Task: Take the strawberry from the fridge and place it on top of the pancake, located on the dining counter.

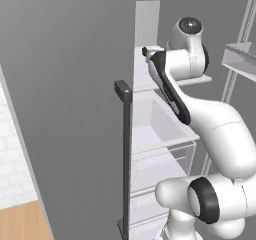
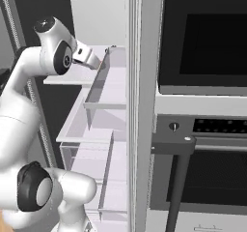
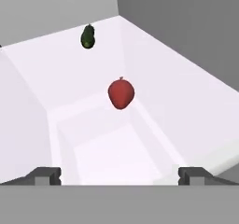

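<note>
Red strawberry (image 3: pixel 121 94) sits on a white fridge shelf (image 3: pixel 186 92) in the hand view, roughly centred, ahead of the gripper (image 3: pixel 119 175) and apart from it. Nothing between the berry and the fingertips (image 3: pixel 45 175); the tips are spread wide, one at each bottom corner, holding nothing.

Nearer than the berry the shelf runs on flat, and through it from below shows a clear white bin (image 3: pixel 116 148), whose rim runs just under the berry. Farther back on the same shelf, well apart from the berry, lies a small dark green item (image 3: pixel 87 36); too small to identify. Grey inner walls close the shelf at the far side and right.

In the left base view the fridge (image 1: pixel 70 109) has its matte grey door swung open, filling the left half, with a dark vertical bar handle (image 1: pixel 126 154) on its edge. The white arm (image 1: pixel 220 134) reaches in over the white shelves and a clear drawer (image 1: pixel 160 129). The hand is hidden by the wrist there, and the berry can't be seen.

In the right base view the second door's edge (image 2: pixel 140 110) stands between the shelves and a black built-in oven (image 2: pixel 207 105) to the right. Gripper tips are blocked by the door bins (image 2: pixel 103 95), so I can't tell jaw state from this side.
</note>
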Available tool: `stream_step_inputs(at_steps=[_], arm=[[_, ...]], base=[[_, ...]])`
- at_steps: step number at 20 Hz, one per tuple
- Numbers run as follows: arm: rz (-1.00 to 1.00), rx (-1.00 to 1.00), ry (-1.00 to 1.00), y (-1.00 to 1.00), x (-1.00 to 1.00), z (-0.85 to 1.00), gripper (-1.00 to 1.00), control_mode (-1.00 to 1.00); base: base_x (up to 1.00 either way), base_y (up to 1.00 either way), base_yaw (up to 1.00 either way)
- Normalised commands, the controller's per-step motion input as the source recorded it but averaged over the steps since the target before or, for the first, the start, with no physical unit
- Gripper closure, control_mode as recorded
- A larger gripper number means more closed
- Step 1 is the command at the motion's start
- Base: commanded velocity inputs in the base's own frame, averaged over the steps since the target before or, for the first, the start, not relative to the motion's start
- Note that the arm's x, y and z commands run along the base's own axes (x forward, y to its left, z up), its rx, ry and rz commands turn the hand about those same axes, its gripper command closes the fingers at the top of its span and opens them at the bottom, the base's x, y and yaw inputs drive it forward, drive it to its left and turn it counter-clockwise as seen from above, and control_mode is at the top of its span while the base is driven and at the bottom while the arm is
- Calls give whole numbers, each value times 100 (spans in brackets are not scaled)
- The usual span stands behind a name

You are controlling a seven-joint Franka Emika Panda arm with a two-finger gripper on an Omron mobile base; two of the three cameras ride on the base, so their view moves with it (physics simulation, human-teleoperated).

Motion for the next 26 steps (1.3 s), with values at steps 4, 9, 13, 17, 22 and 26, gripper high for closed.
stream_step_inputs(at_steps=[4,9,13,17,22,26], arm=[[0,0,6,-16,46,-4,-100,-100],[0,0,3,-19,45,-18,-100,-100],[0,-1,2,-11,49,-46,-100,-100],[0,0,0,0,47,-33,-100,-100],[0,0,0,-2,40,-16,-100,-100],[0,0,0,-9,30,0,-100,-100]], base=[[0,0,0],[0,0,0],[0,0,0],[0,0,0],[0,0,0],[0,0,0]])
